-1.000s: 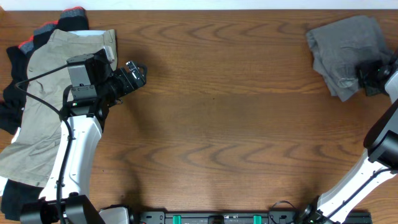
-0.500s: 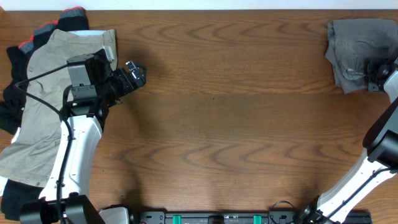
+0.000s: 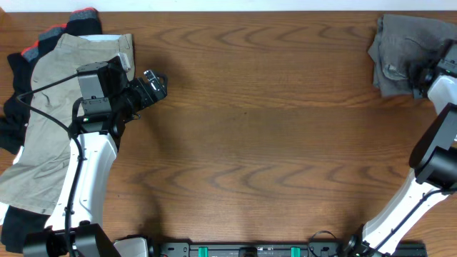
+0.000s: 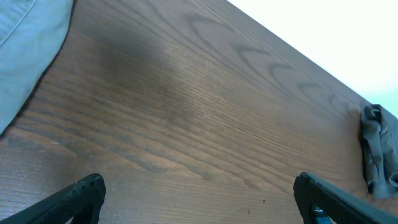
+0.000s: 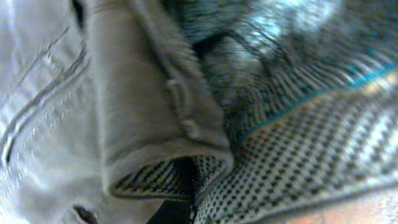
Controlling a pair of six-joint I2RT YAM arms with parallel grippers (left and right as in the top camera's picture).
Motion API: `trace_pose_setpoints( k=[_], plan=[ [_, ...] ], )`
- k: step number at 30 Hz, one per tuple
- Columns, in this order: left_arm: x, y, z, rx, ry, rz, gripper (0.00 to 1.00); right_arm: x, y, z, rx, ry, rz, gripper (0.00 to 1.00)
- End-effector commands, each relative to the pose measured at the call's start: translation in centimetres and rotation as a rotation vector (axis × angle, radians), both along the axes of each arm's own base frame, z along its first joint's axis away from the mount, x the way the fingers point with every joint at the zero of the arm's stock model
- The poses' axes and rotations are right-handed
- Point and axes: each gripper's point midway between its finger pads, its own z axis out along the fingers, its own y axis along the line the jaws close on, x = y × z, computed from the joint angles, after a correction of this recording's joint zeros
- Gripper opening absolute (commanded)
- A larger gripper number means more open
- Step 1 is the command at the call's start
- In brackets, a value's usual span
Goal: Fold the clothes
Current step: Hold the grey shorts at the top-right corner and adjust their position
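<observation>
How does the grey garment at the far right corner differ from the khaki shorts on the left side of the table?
The grey garment is folded into a compact bundle; the khaki shorts lie spread out long. The right gripper is shut on the grey garment; the khaki shorts are ungripped, the left gripper open beside them. The grey garment lies alone; the khaki shorts overlap darker clothes. Both rest on the wooden table.

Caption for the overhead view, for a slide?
Right gripper shut on grey shorts at far right; left gripper open beside the clothes pile.
</observation>
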Motion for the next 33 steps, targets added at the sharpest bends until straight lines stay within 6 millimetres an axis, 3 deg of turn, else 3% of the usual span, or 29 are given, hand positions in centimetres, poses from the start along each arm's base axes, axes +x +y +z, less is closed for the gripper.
trace_pose_setpoints(
  k=[1, 11, 16, 25, 33],
  plan=[
    [0.0, 0.3, -0.4, 0.017, 0.003, 0.003, 0.98, 0.8, 1.7, -0.5, -0.083, 0.047, 0.195, 0.01],
    [0.0, 0.3, -0.4, 0.017, 0.003, 0.003, 0.98, 0.9, 7.8, -1.5, -0.173, 0.112, 0.749, 0.01],
    [0.0, 0.3, -0.4, 0.017, 0.003, 0.003, 0.98, 0.7, 9.6, -1.9, -0.238, 0.14, 0.928, 0.01],
    [0.0, 0.3, -0.4, 0.017, 0.003, 0.003, 0.98, 0.9, 8.4, -1.8, -0.254, 0.166, 0.83, 0.01],
    [0.0, 0.3, -0.4, 0.017, 0.004, 0.003, 0.98, 0.1, 5.1, -1.9, -0.183, 0.199, 0.425, 0.01]
  ],
)
